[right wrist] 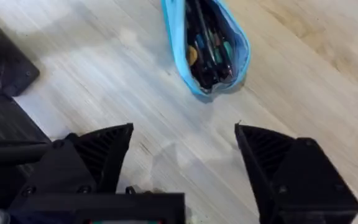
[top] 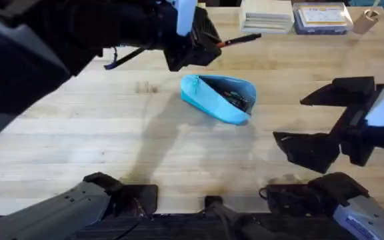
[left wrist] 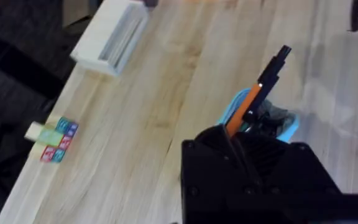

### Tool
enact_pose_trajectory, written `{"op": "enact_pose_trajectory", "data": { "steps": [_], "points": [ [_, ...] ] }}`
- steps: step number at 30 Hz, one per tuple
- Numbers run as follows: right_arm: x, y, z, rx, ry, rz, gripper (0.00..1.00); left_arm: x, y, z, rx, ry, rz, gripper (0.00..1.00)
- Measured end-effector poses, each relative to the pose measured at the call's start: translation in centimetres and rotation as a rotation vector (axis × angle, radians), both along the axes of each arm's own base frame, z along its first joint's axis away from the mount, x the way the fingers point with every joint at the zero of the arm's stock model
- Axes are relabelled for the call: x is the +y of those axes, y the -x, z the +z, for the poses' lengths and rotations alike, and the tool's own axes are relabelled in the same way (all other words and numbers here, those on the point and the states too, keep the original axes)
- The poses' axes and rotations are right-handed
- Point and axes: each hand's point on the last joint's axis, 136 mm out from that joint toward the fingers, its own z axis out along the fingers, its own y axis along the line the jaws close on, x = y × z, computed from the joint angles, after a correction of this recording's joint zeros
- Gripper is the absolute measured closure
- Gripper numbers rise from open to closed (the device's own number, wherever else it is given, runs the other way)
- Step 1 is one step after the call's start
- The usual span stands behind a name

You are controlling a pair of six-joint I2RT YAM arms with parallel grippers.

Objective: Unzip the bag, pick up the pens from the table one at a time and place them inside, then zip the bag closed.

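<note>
My overhead camera sits above my bases, looking down and forward across the pale wood-grain plank table (top: 79,127), with my left arm rising close under it, large and blurred. The camera on my left wrist looks steeply down from well above the tabletop, over my left gripper (left wrist: 241,149). The one on my right wrist hangs nearer the surface, facing down past my right gripper (right wrist: 185,155). All three share the light blue fabric pouch (top: 219,99) (left wrist: 288,127) (right wrist: 207,43) lying open mid-table.
</note>
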Motion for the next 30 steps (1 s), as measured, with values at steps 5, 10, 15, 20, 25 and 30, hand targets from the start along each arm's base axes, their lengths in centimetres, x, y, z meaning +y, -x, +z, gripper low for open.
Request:
{"op": "enact_pose_trajectory", "data": {
  "steps": [5,10,15,20,25,30],
  "points": [
    [0.0,0.0,0.0,0.0,0.0,0.0,0.004,-1.5,0.1,-1.4,0.045,0.025,-0.097,0.96],
    [0.0,0.0,0.0,0.0,0.0,0.0,0.004,-2.3,0.2,-2.7,0.1,0.041,-0.149,0.96],
    [0.0,0.0,0.0,0.0,0.0,-0.001,0.004,-2.8,0.2,-3.9,0.148,0.046,-0.174,0.96],
    [0.0,0.0,0.0,0.0,0.0,0.0,0.004,-3.1,-0.4,-6.1,0.182,0.019,-0.189,0.96],
    [0.0,0.0,0.0,0.001,0.0,-0.001,0.004,-3.0,-0.1,-7.0,0.219,0.001,-0.192,0.96],
    [0.0,0.0,0.0,0.0,0.0,0.0,0.003,-2.8,0.2,-7.4,0.228,-0.011,-0.203,0.96]
  ]
}}
